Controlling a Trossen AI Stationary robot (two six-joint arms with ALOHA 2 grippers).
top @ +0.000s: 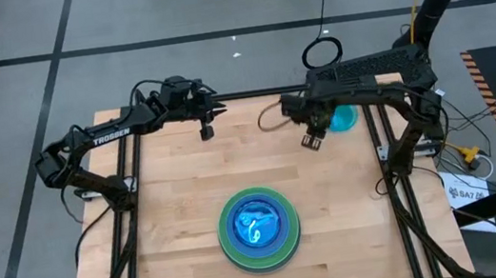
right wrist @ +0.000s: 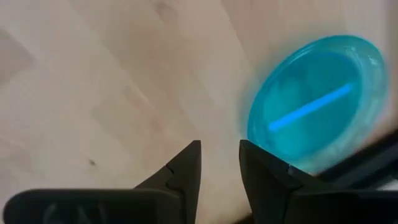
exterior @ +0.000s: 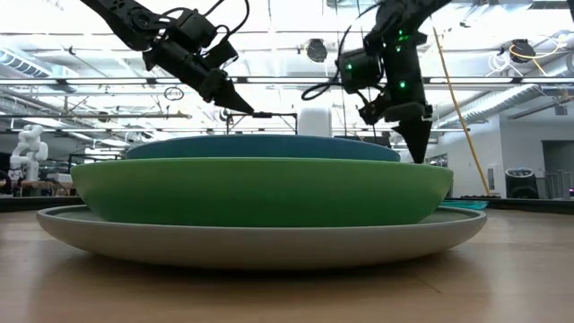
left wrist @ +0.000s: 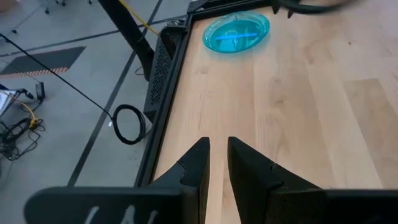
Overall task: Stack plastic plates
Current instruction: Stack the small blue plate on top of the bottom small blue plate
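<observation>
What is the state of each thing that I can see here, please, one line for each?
Grey plate: flat on the table, bottom of the stack.
Green plate: nested on the grey plate.
Blue plate: on top of the stack.
Teal plate: alone, flat near the table's far right edge, not stacked.
Left claw: empty, slightly open.
Right claw: empty, slightly open, beside the teal plate.

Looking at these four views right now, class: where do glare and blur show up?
High view: bright glare on the blue plate atop the stack. Right wrist view: the teal plate is smeared by blur, a bright streak across it. Low view: the grey plate looms close, ceiling lights washing out the background.
</observation>
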